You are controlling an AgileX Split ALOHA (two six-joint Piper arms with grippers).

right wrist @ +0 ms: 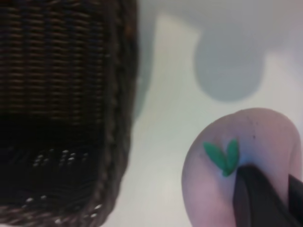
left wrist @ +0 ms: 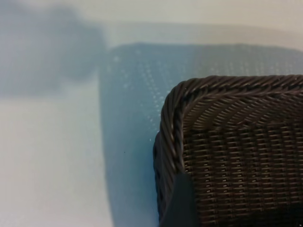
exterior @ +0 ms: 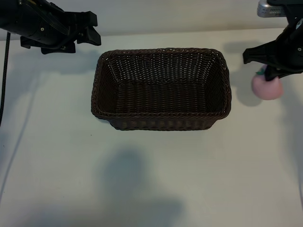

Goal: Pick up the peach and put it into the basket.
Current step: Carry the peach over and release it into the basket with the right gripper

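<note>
- Right gripper (exterior: 270,75) is hanging at about 3 o'clock from the basket (exterior: 161,124) in the exterior view, near the table's right edge, with its dark fingers pressed nearly together and pinching the peach (exterior: 268,88) at its top.
- In the right wrist view a dark fingertip (right wrist: 258,201) is pressing against the peach (right wrist: 236,165) just beside its little green leaf bit (right wrist: 221,156) (a second finger edge is only barely showing at the frame's corner).
- Peach is hanging outside the basket, well clear of its braided rim, with a round shadow (exterior: 241,92) lying on the table (exterior: 151,179) between the fruit and the basket; the fruit is lifted off the table.
- Basket is standing upright at the middle of the table, long side running from 9 o'clock to 3 o'clock, with only dark weave visible inside it.
- Its wall and rim (right wrist: 118,118) are also filling one side of the right wrist view, apart from the peach.
- Left gripper (exterior: 90,29) is hovering at about 10 o'clock from the basket, beyond its far left corner, with its fingers spread wide and gripping nothing.
- Left wrist view is looking down on one rounded corner of the basket (left wrist: 180,109), with a dark finger (left wrist: 180,203) of that gripper showing at the frame's edge over the weave (the rest of the gripper is out of that frame).
</note>
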